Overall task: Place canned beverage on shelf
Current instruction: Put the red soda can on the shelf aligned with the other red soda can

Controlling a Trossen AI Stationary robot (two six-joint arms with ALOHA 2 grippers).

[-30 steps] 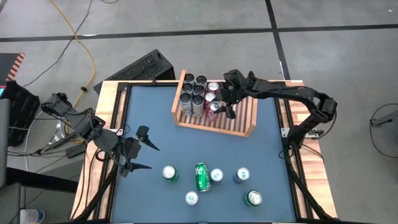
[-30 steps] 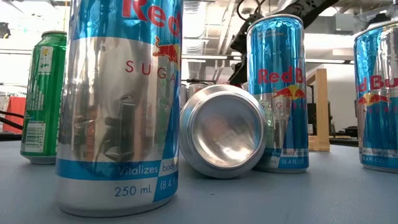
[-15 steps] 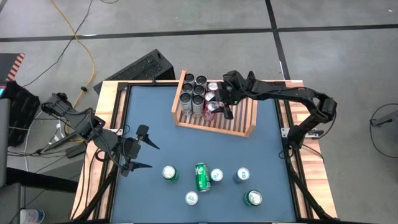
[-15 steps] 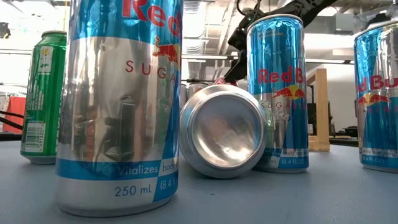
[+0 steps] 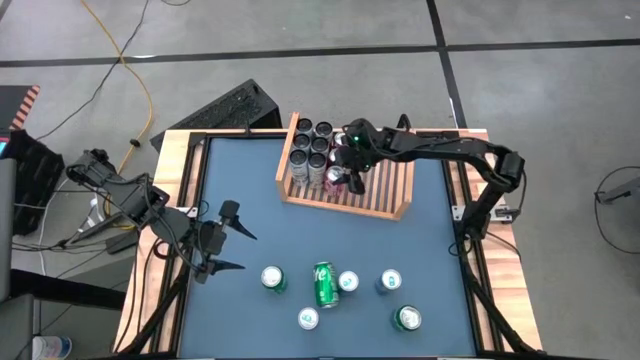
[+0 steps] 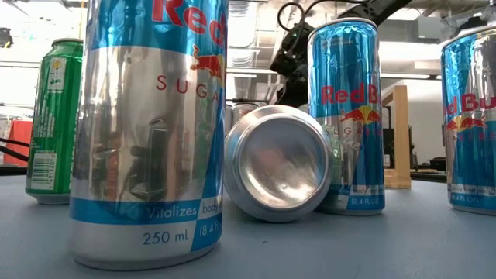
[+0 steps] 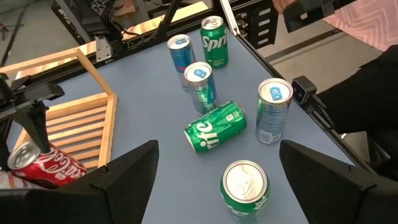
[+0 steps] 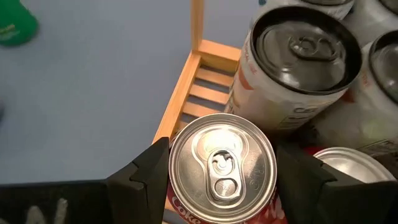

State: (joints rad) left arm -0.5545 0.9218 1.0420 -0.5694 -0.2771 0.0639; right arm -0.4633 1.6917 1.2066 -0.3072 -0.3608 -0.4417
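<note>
The wooden shelf (image 5: 385, 208) stands at the table's far middle, with several dark and silver cans (image 5: 310, 150) upright in its left part. My right gripper (image 5: 350, 165) reaches in from the right, over the shelf beside those cans, shut on a red Coke can (image 8: 222, 168). The left wrist view shows that can (image 7: 38, 165) tilted over the slats. My left gripper (image 5: 238, 245) hangs open over the table's left side, with nothing between its fingers. My right gripper pinches the Coke can's side wall (image 8: 185, 205) just under the top rim, one finger (image 8: 140, 180) on each opposite side. The fingers slant down from the table's right. The can is tilted, its top toward the wrist. I cannot tell whether its bottom touches the slats.
Loose cans stand on the near half of the blue mat: a green one (image 5: 273, 279), blue-and-silver ones (image 5: 390, 282) (image 5: 308, 319) and another green one (image 5: 406, 318). A Sprite can (image 5: 325, 285) lies on its side. The shelf's right part (image 5: 395, 180) has bare slats.
My right gripper has moved with the Coke can toward the table's left and a little down, closer to the row of upright cans in the shelf. Its fingers have stayed shut on the can.
</note>
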